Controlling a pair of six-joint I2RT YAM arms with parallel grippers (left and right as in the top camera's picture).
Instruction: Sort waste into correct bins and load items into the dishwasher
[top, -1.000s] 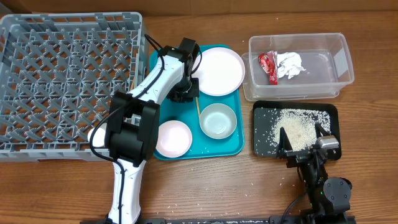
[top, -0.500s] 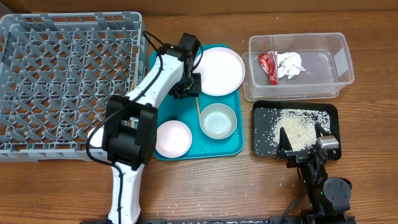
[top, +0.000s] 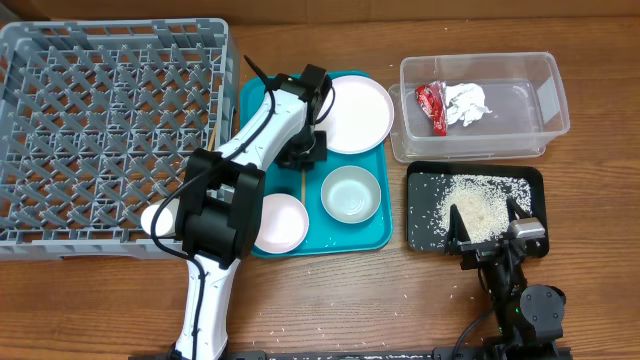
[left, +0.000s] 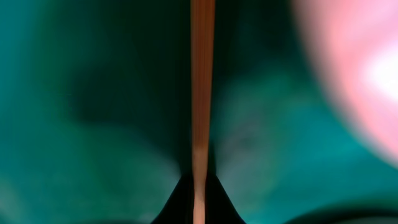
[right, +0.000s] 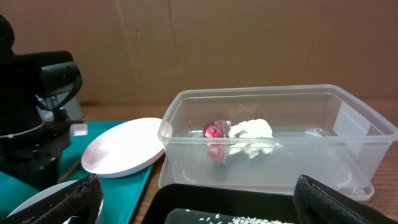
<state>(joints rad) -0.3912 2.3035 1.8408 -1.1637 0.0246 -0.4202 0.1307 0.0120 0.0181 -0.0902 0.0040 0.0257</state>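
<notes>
Left gripper (top: 304, 150) down on teal tray (top: 375, 236), jaws nearly closed, seemingly pinching chopsticks (left: 202, 93) beside plate (top: 355, 112); sticks now further left than before, so grasp likely taken, rack (top: 100, 120) next. Right gripper (top: 486, 226) wide, empty, over black tray (top: 530, 180)

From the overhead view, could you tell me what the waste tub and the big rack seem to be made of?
The tub looks like clear glossy plastic: its walls are see-through. The rack looks like matte grey moulded plastic, given its lattice.
</notes>
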